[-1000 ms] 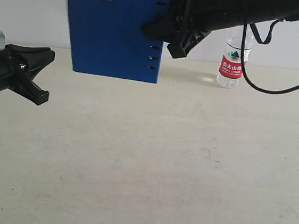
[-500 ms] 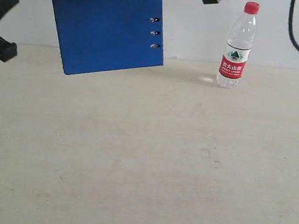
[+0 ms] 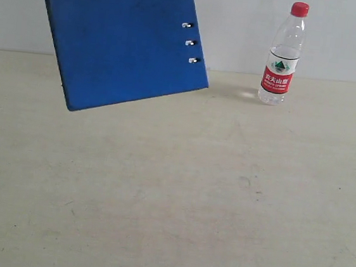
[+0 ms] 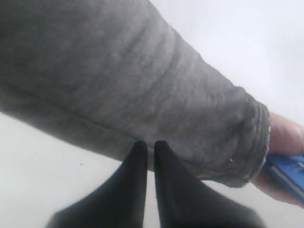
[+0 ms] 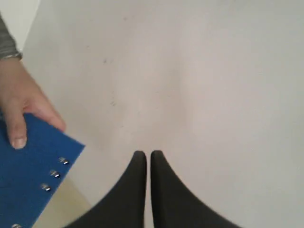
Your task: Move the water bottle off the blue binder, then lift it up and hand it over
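The water bottle (image 3: 284, 54), clear with a red cap and a red, white and green label, stands upright on the table at the back right. The blue binder (image 3: 119, 38) hangs tilted in the air at the upper left, clear of the table; a person's hand (image 5: 19, 109) holds it (image 5: 28, 166). Neither arm shows in the exterior view. My left gripper (image 4: 150, 145) is shut, empty, pointing at a grey sleeve (image 4: 118, 80); a blue binder corner (image 4: 287, 173) shows beside it. My right gripper (image 5: 147, 155) is shut, empty, facing a white wall.
The beige table (image 3: 177, 197) spreads across the exterior view with a white wall (image 3: 347, 36) behind it. The person's grey-sleeved arm fills most of the left wrist view.
Both arms have withdrawn out of the exterior view. The binder, earlier gripped by my right gripper, has swung lower and tilted, now held only by the hand. The bottle has not moved.
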Motion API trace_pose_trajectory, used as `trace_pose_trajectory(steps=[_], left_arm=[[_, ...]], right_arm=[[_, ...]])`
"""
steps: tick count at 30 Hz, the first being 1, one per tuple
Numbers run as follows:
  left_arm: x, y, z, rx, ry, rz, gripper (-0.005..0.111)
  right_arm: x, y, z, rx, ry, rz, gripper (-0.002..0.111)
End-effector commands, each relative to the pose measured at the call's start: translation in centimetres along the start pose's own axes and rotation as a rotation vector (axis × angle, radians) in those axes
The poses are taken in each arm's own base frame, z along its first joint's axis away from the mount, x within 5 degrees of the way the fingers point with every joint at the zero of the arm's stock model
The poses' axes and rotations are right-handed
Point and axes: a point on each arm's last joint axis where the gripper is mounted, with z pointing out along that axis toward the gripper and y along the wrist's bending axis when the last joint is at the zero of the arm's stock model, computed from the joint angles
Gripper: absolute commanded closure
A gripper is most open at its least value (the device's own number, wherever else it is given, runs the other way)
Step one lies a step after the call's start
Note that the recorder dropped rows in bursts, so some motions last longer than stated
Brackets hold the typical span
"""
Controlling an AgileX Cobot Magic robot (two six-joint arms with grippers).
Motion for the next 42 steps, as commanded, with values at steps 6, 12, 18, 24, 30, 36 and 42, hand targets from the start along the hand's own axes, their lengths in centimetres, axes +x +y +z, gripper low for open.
trace_pose_trajectory(steps=[6,12,18,24,30,36,42], left_arm=[[3.2,-0.1,-4.6,-0.077,0.162,-0.097,0.102],[8.3,-1.0,-5.6,-0.064,0.339,-0.140,0.102],[11.4,-1.6,-7.1,-0.037,0.448,-0.067,0.102],[11.7,-1.6,-7.2,-0.046,0.475,-0.102,0.102],[12.0,-1.6,-7.4,-0.076,0.520,-0.207,0.102],[12.6,-1.6,-7.7,-0.077,0.589,-0.190,0.102],[13.1,-1.6,-8.1,-0.092,0.662,-0.218,0.102]], right_arm=[[9.8,6.7,-14.4,0.358,-0.242,0.264,0.109],[17.7,9.9,-13.6,0.352,-0.112,0.475,0.109],[23.3,10.9,-13.3,0.500,-0.013,0.637,0.109],[23.3,11.9,-12.9,0.375,0.049,0.498,0.109],[23.4,13.0,-12.6,0.253,0.093,0.437,0.109],[23.4,13.3,-12.5,0.217,0.105,0.409,0.109],[23.4,13.3,-12.5,0.219,0.101,0.444,0.109]])
